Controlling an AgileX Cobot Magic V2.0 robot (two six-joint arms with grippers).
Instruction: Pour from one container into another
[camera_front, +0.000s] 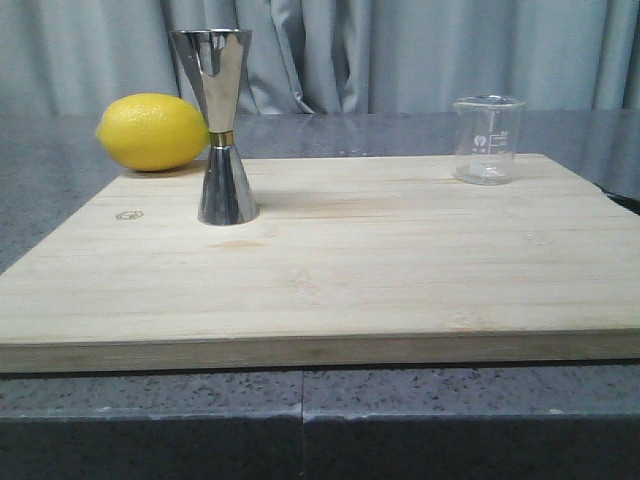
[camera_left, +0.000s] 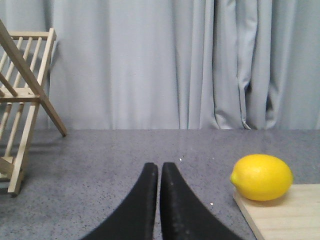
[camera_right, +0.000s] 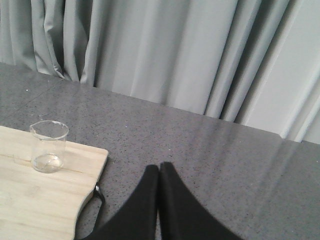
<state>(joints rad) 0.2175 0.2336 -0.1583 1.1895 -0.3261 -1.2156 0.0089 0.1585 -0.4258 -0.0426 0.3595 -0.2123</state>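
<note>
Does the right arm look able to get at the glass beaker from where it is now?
Probably yes. The beaker stands alone near the board's far right corner, with bare counter between it and the right hand. That hand is shut, so it would have to open first.

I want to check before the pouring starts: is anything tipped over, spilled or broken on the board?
Nothing stands out. The glass beaker and the steel jigger both stand upright on the wooden board, well apart, with no puddle visible. The lemon lies whole at the board's far left corner.
</note>
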